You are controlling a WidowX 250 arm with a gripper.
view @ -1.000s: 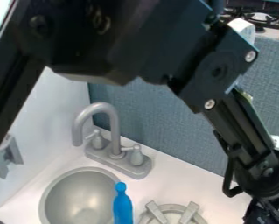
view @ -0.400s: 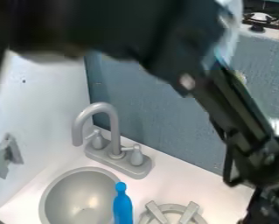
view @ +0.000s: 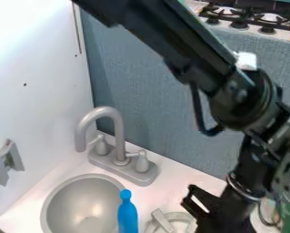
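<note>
1. My black arm (view: 171, 41) slants down from the top edge, its black hand (view: 225, 211) over the white surface (view: 177, 186) (spread or pressed together, I cannot tell).
2. A round grey basin (view: 81, 200) sits lower left.
3. A grey two-handled plastic faucet (view: 119, 145) rises behind it.
4. The round grey burner grate (view: 162, 221) lies nearest my hand, partly hidden.
5. A blue bottle-shaped object (view: 127, 214) appears between basin and grate.

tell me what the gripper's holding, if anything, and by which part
It cannot be told: the gripper is near the grey burner, its grip hidden.
</note>
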